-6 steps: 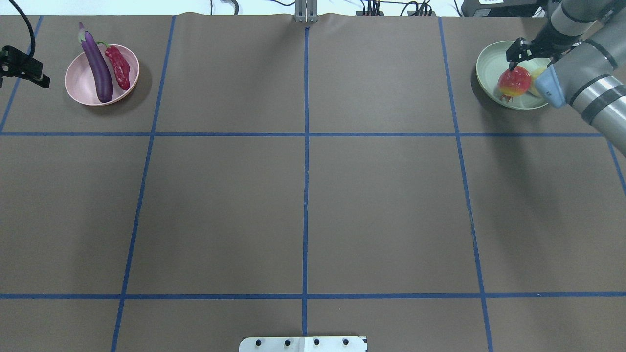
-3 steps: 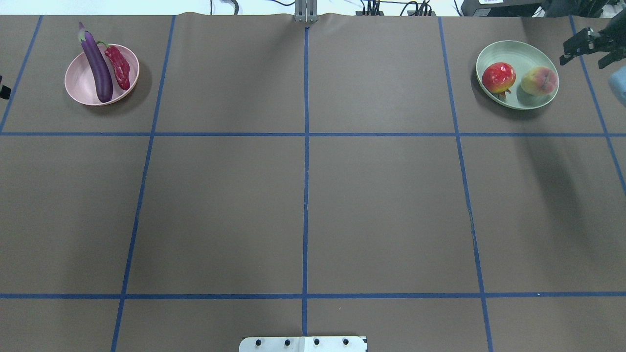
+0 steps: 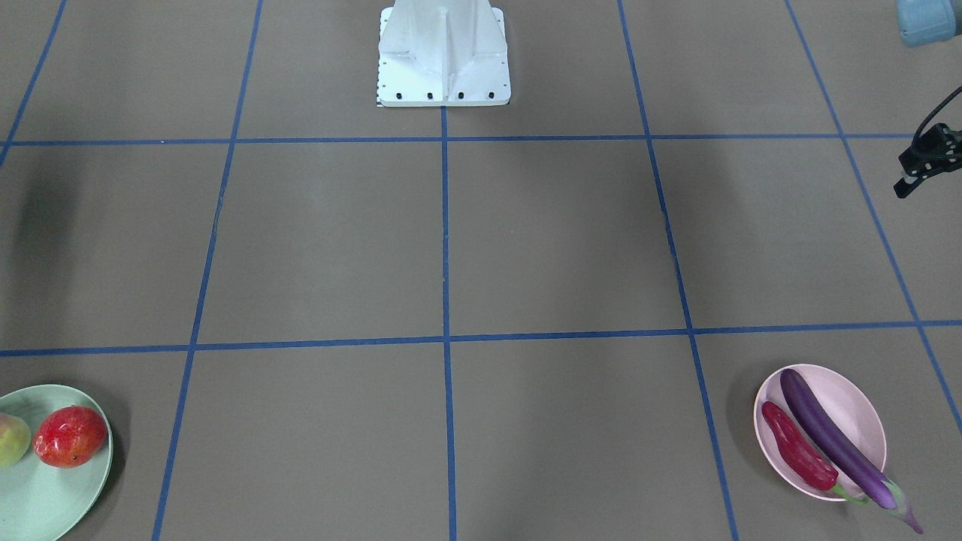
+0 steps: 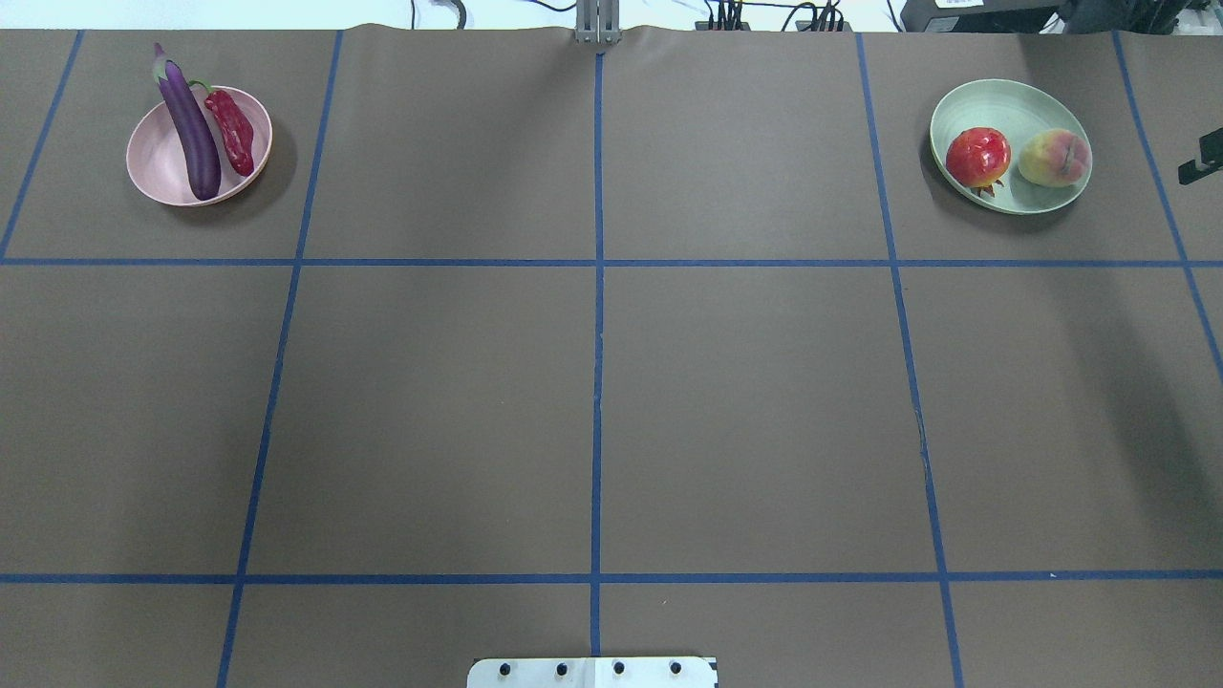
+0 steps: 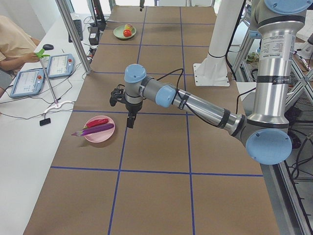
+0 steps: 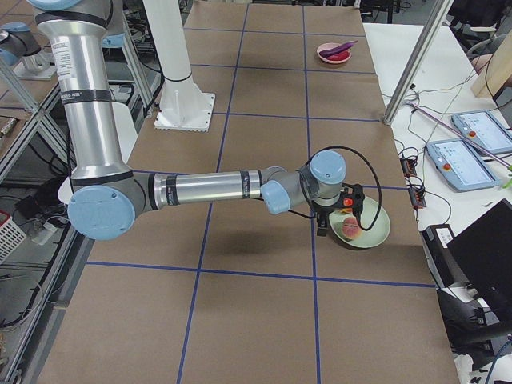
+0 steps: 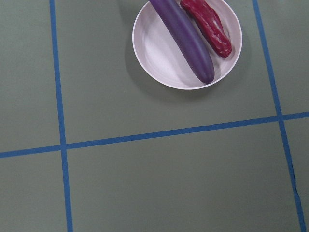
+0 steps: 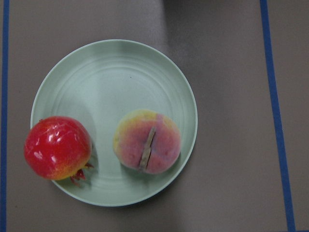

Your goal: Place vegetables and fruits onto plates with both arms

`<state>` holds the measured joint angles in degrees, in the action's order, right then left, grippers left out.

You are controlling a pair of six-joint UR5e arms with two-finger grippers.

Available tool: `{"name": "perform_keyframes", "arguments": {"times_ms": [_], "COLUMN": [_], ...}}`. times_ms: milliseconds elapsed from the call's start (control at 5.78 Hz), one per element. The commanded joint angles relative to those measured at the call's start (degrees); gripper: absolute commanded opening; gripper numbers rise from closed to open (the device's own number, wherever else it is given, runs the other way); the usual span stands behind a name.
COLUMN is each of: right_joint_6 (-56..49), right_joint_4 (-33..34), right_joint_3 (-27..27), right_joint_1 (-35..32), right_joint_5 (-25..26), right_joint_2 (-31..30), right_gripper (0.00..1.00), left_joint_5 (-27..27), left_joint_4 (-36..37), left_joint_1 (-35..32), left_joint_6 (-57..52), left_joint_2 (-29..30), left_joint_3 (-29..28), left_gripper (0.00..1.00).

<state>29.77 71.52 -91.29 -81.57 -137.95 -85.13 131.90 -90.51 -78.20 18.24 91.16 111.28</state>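
Brown taped tabletop shows the task apparently finished: eggplant and chili pepper lie in the pink plate, peach and red-orange fruit sit in the mint-green plate, and both the left gripper and right gripper are spread wide open.

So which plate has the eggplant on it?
The pink plate, eggplant lying beside the chili; the green plate holds the peach and red fruit.

The left arm and right arm are silver-grey tubes with light blue joint caps.

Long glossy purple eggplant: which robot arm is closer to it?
Left. The left gripper hangs near the round pink plate holding the eggplant; the right gripper is by the far mint green plate.
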Motion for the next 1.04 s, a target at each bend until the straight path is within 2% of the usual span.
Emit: {"name": "perform_keyframes", "arguments": {"times_ms": [0, 346, 692, 865], "right_joint_6": [-0.06, -3.02, -15.46, -22.14], "right_joint_4": [0.11, 0.11, 1.33, 6.3], "right_joint_3": [-8.96, -11.35, -11.46, -11.54], "right_joint_1": [-1.13, -2.01, -2.54, -3.5], "right_joint_5": [-0.39, -0.39, 0.4, 0.49], "right_joint_2": [-8.17, -12.58, -15.58, -14.9], "right_gripper": [1.0, 1.0, 1.0, 1.0], "left_joint_5": [2.04, 5.19, 5.39, 5.3], "left_joint_4": [1.56, 1.73, 6.54, 7.27], "left_joint_1": [-1.86, -4.4, -4.41, -4.41], "left_joint_6": [-2.48, -6.02, -5.93, -5.93], "left_joint_2": [0.25, 0.16, 2.34, 2.88], "left_joint_3": [-2.71, -6.24, -6.34, -6.34], "left_gripper": [1.0, 1.0, 1.0, 1.0]}}
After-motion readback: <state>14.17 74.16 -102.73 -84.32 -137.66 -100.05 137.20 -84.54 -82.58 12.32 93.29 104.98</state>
